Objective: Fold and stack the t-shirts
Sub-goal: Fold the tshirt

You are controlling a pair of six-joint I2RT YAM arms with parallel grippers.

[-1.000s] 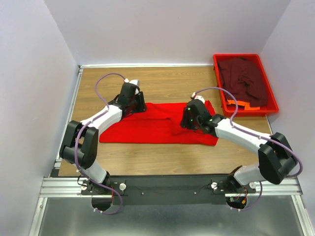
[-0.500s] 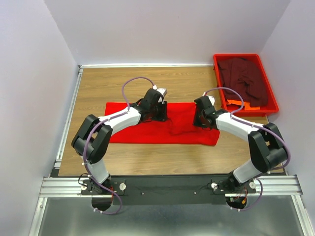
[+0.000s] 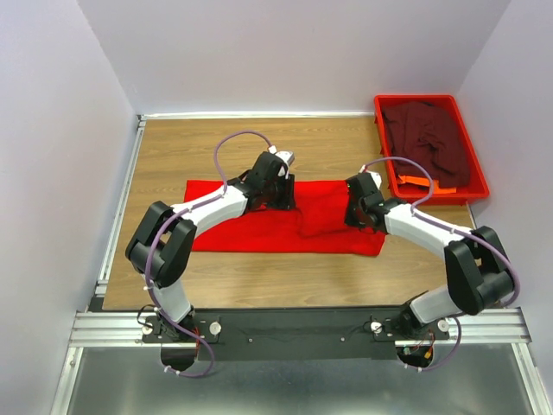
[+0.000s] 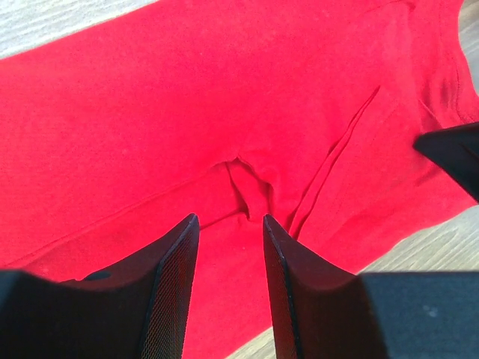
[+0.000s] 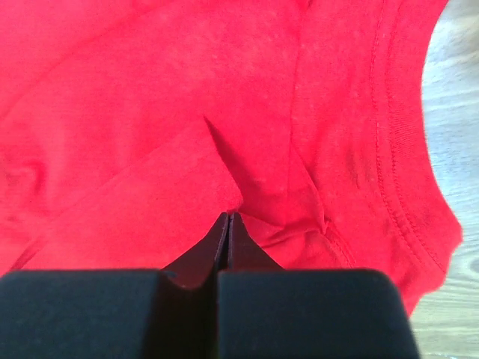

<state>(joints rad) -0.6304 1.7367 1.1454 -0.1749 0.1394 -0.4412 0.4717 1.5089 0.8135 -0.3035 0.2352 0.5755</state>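
Observation:
A bright red t-shirt lies flat across the wooden table, folded into a long band. In the left wrist view the red t-shirt fills the frame, with a raised crease just ahead of the fingers. My left gripper hovers above the shirt's upper middle, open, its fingers pointing at the cloth. My right gripper is shut at the shirt's right end near the collar, and puckered folds of the red t-shirt converge at its tips. A dark maroon t-shirt lies crumpled in the tray.
A red plastic tray stands at the back right corner, with an orange item at its near end. White walls close in the table on the left, back and right. Bare wood shows in front of the shirt.
My left gripper moved right from the shirt's left half to its middle. My right gripper shifted right toward the collar and its jaws went from open to shut.

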